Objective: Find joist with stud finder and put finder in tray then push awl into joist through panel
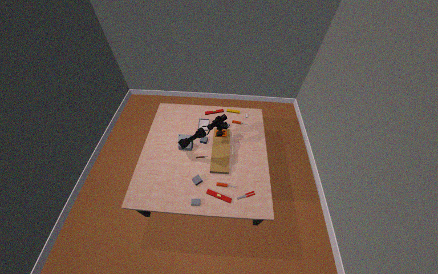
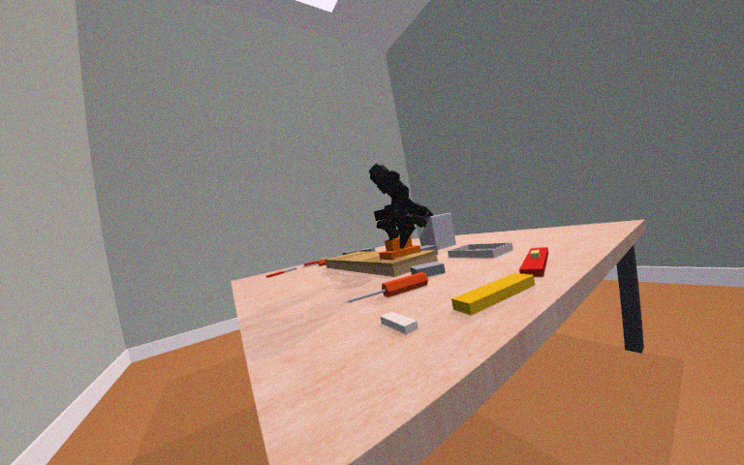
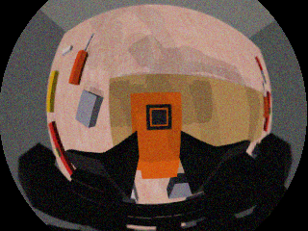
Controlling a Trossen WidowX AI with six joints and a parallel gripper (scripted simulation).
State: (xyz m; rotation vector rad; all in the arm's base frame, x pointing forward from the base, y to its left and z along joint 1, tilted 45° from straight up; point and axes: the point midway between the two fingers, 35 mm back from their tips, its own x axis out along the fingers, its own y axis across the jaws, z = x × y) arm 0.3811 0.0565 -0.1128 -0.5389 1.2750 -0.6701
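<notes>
The orange stud finder (image 1: pixel 224 134) (image 2: pixel 390 254) (image 3: pixel 159 98) is upright near the far end of the wooden floor panel (image 1: pixel 220 154) (image 2: pixel 356 262) (image 3: pixel 221 108), at or just above its top face. Its square display is dark with a thin orange outline. My gripper (image 1: pixel 220 131) (image 2: pixel 399 241) (image 3: pixel 157 131) is shut on the stud finder's raised grip. The grey tray (image 1: pixel 199 124) (image 2: pixel 463 254) stands left of the panel's far end and looks empty. The awl (image 1: pixel 201 157) lies left of the panel in the top view, dark handle to the left. No hole can be made out in the panel; the joist is hidden.
Grey blocks (image 1: pixel 203 140) (image 1: pixel 197 180) (image 1: pixel 195 201) lie left of the panel, and another block (image 2: pixel 428 268) (image 3: pixel 89 108) lies beyond its far end. Orange screwdrivers (image 1: pixel 236 122) (image 1: pixel 222 184), red levels (image 1: pixel 214 111) (image 1: pixel 219 196), a yellow bar (image 1: pixel 232 111) and pliers (image 1: pixel 246 195) lie farther out.
</notes>
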